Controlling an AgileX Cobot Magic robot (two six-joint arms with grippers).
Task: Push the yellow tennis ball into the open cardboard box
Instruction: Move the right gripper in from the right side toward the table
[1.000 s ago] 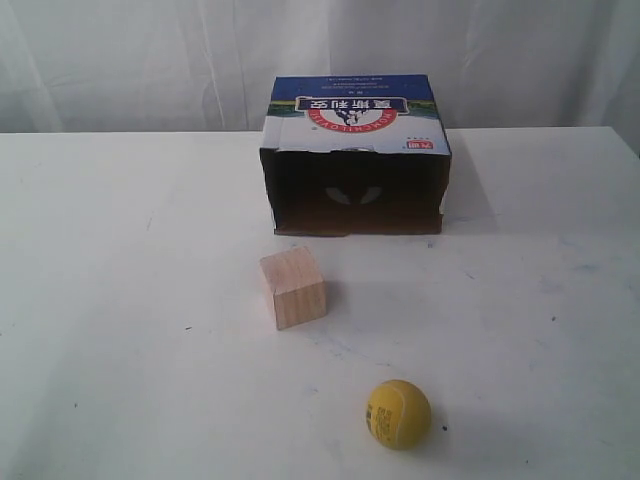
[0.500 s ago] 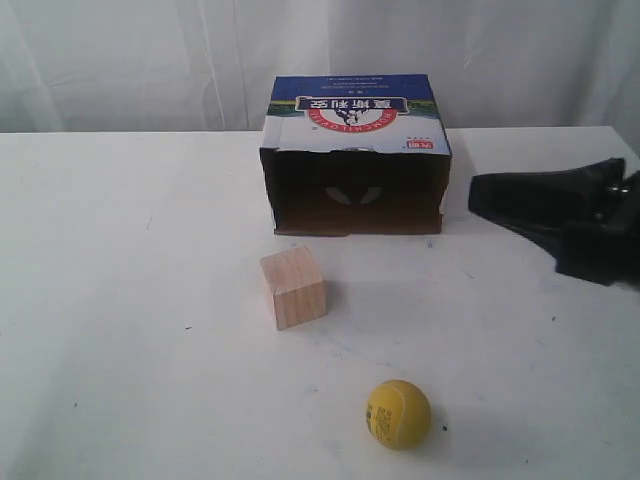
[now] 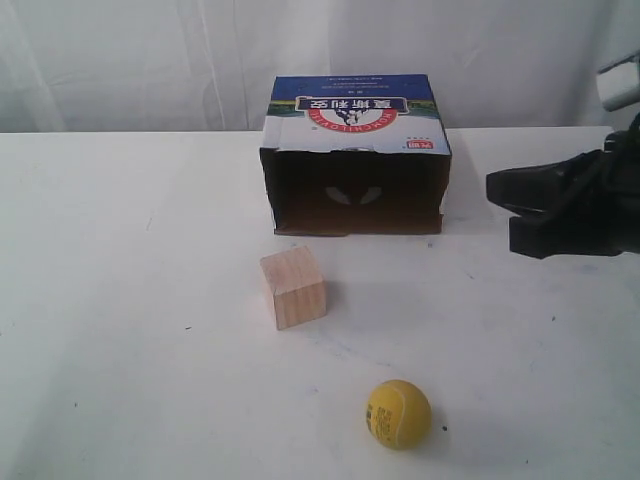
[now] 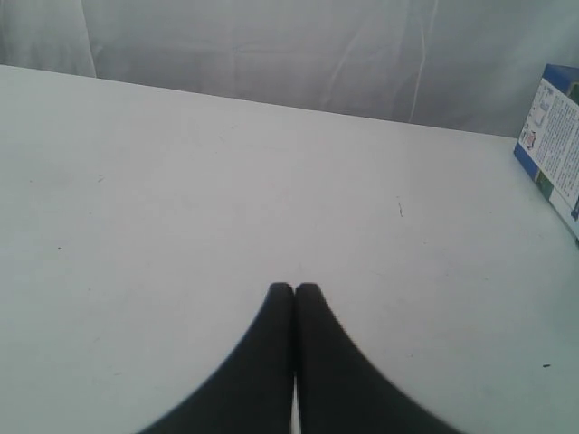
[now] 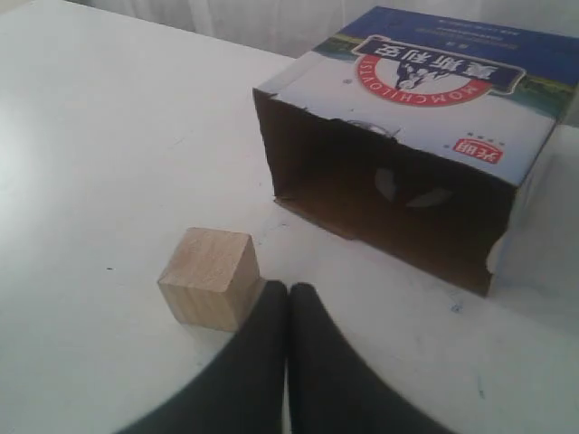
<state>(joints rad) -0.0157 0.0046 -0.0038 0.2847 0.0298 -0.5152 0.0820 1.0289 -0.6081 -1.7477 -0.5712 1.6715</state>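
Observation:
The yellow tennis ball (image 3: 398,413) rests on the white table near the front edge, dark print facing left. The open cardboard box (image 3: 355,155) lies on its side at the back centre, its brown mouth facing the front; the right wrist view shows it too (image 5: 425,136). My right gripper (image 3: 497,200) hovers shut at the right side, beside the box and well behind the ball; its closed tips (image 5: 289,291) hold nothing. My left gripper (image 4: 294,290) is shut and empty over bare table, outside the exterior view. The ball is out of both wrist views.
A pale wooden cube (image 3: 293,287) stands between the box mouth and the ball, slightly left of both; the cube (image 5: 210,277) also shows in the right wrist view. A corner of the box (image 4: 554,136) shows in the left wrist view. White curtain behind the table.
The right arm came in from the right edge and has since come down and drawn back a little to the right. Ball, cube and box have not moved.

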